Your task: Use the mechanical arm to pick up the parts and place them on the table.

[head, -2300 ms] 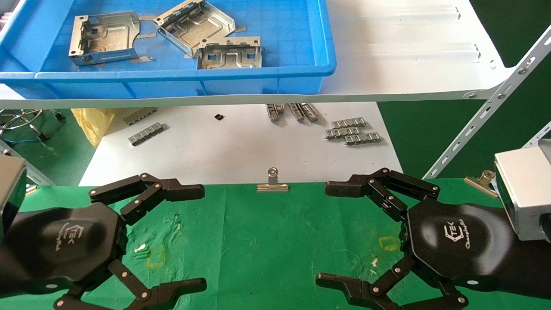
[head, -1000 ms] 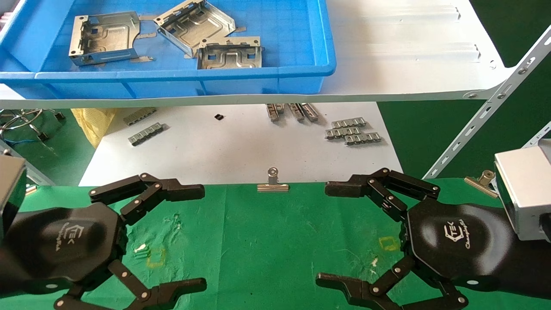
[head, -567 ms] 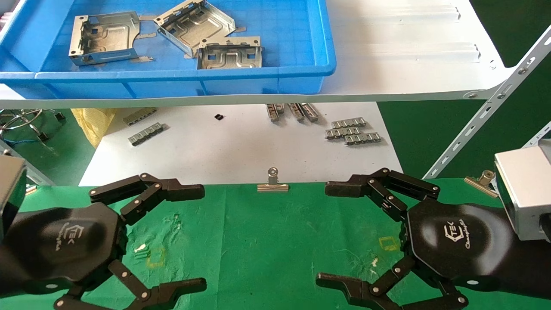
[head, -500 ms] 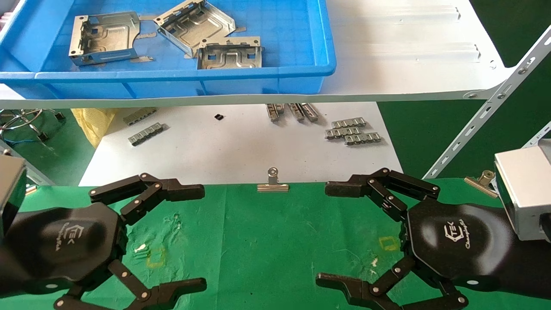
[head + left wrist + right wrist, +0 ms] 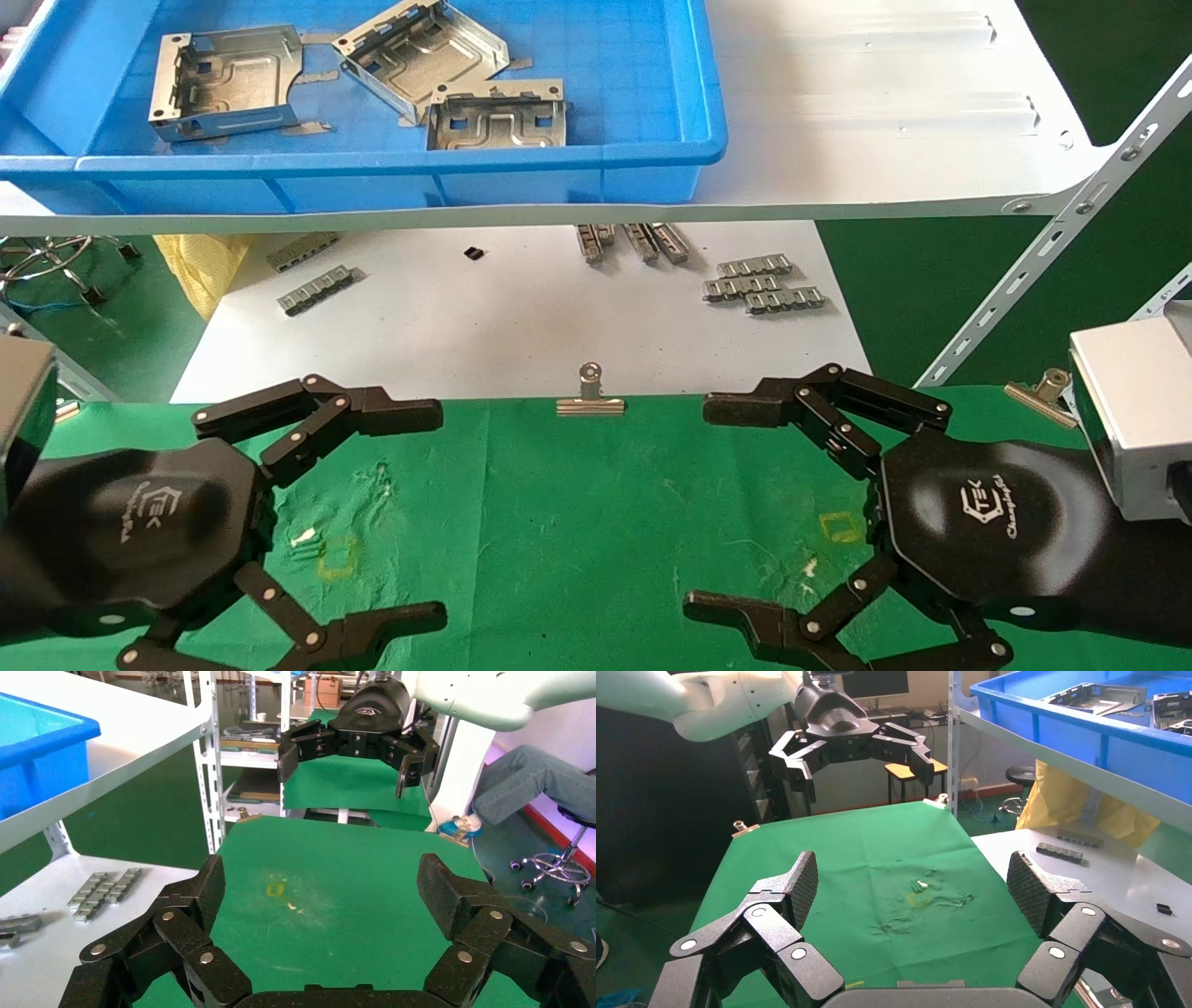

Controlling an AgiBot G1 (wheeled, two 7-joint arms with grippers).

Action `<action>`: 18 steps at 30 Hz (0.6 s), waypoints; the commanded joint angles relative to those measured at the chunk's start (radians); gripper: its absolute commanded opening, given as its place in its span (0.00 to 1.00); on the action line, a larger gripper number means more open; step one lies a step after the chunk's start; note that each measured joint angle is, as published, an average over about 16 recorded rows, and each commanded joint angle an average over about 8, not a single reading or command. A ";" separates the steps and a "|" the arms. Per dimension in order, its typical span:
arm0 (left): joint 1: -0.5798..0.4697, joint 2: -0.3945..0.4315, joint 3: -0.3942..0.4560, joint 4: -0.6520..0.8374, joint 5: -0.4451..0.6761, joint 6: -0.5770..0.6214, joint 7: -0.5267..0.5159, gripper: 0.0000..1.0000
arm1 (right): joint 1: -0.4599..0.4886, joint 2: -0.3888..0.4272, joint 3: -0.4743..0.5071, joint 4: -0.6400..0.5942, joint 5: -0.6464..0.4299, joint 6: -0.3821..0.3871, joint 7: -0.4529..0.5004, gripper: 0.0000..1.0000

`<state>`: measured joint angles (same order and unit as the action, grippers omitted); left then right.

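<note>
Three parts (image 5: 410, 79) lie in the blue bin (image 5: 652, 177) on the white shelf (image 5: 885, 140), toward 11 o'clock, well apart from both grippers. Left gripper (image 5: 438, 508) and right gripper (image 5: 698, 508) hover over the green table (image 5: 559, 522), jaws spread wide, holding nothing. Only the right wrist view glimpses the parts, apparently two, over the bin's rim; the left wrist view shows just the bin's corner.

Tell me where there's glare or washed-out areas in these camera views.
Head view: the white shelf is blown out, and soft highlights sit on the palms of the left gripper and right gripper. Left wrist view: the white sheet glares. Right wrist view: the blue bin looks pale and hazy.
</note>
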<state>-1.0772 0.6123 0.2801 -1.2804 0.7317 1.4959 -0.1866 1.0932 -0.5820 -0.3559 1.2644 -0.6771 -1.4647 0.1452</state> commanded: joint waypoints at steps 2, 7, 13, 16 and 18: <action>0.000 0.000 0.000 0.000 0.000 0.000 0.000 1.00 | 0.000 0.000 0.000 0.000 0.000 0.000 0.000 0.00; 0.000 0.000 0.000 0.000 0.000 0.000 0.000 1.00 | 0.000 0.000 0.000 0.000 0.000 0.000 0.000 0.00; 0.000 0.000 0.000 0.000 0.000 0.000 0.000 1.00 | 0.000 0.000 0.000 0.000 0.000 0.000 0.000 0.00; 0.000 0.000 0.000 0.000 0.000 0.000 0.000 1.00 | 0.000 0.000 0.000 0.000 0.000 0.000 0.000 0.00; 0.000 0.000 0.000 0.000 0.000 0.000 0.000 1.00 | 0.000 0.000 0.000 0.000 0.000 0.000 0.000 0.00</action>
<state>-1.0772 0.6123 0.2801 -1.2804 0.7317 1.4959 -0.1866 1.0933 -0.5820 -0.3559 1.2644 -0.6771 -1.4647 0.1452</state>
